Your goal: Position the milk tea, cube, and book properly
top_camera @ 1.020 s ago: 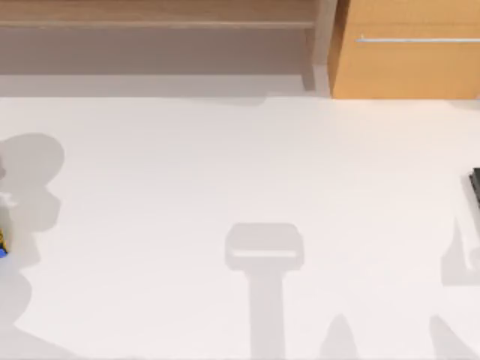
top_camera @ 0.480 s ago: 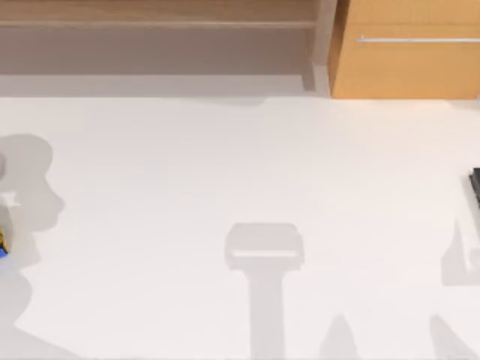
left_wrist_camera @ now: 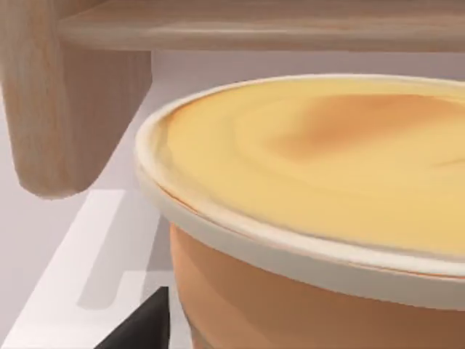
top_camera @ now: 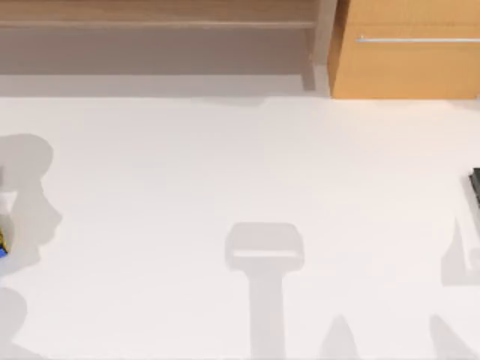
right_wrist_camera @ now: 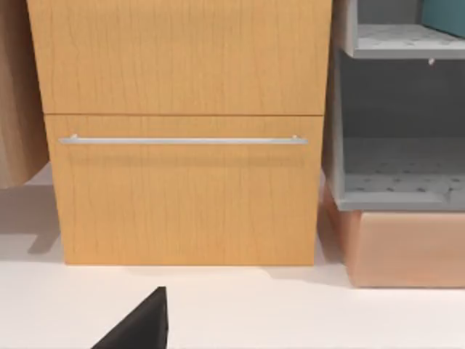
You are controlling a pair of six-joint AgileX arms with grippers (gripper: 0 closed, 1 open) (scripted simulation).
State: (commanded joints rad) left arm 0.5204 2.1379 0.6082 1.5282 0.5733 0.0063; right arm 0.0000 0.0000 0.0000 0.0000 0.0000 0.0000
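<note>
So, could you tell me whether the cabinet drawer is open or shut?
Shut: in the right wrist view the drawer front sits flush with the panel above it.

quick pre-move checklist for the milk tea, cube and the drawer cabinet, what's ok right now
1. Milk tea close in front of the left wrist camera, upright, lid on: ok.
2. Left grip on the milk tea: cannot tell.
3. Cube sits as a sliver at the table's left edge in the top view, not yet moved: not ok.
4. Cabinet drawer closed, handle in sight of the right wrist camera: ok.
5. Right gripper's state: cannot tell.
</note>
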